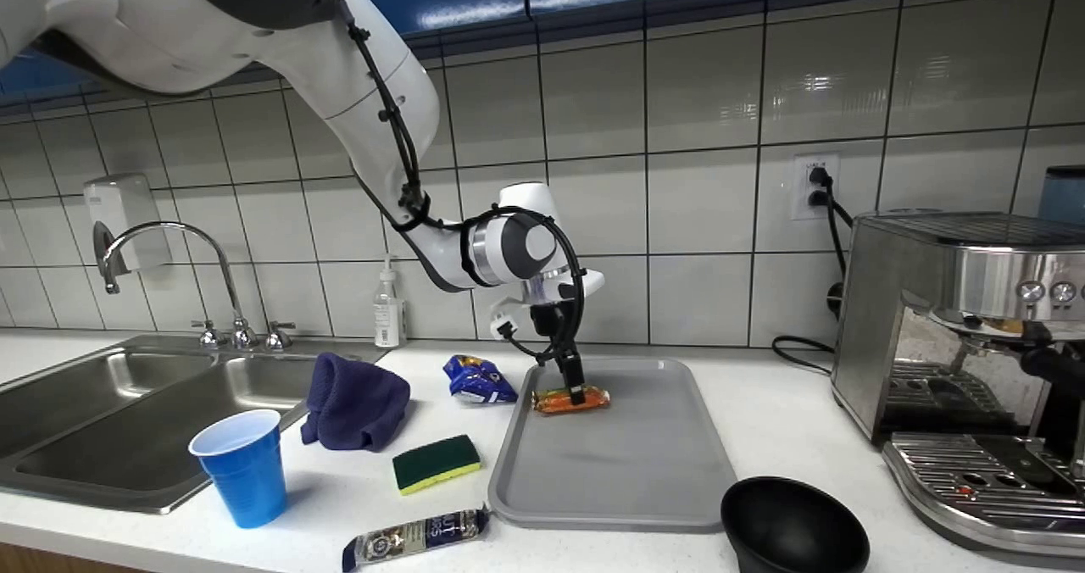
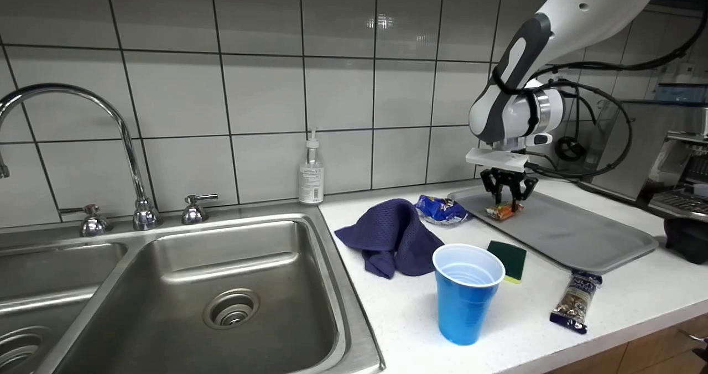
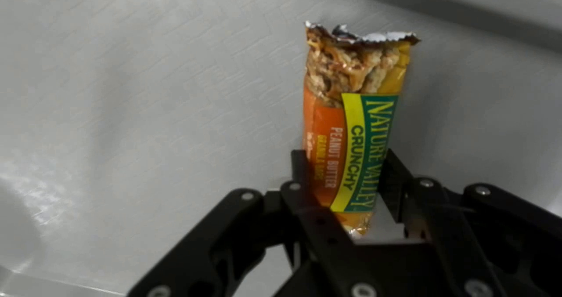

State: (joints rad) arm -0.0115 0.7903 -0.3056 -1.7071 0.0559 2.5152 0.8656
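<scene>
In the wrist view an orange, yellow and green granola bar (image 3: 351, 125) lies lengthwise between the black fingers of my gripper (image 3: 344, 167). Both fingers press against its long sides, so the jaws are shut on it, nearer its lower end. In both exterior views my gripper (image 1: 575, 393) points down over the grey tray (image 1: 619, 471), near its back left part. The granola bar (image 2: 499, 212) looks flat at the tray's surface; whether it touches the tray all along I cannot tell. The finger pads' contact faces are mostly hidden.
Left of the tray are a blue crumpled packet (image 1: 479, 380), a purple cloth (image 1: 356, 403), a green-yellow sponge (image 1: 436, 463), a blue cup (image 1: 246, 471) and a wrapped nut bar (image 1: 415, 537). A black bowl (image 1: 794, 526) and a coffee machine (image 1: 975, 302) stand right; a sink (image 2: 221, 285) lies left.
</scene>
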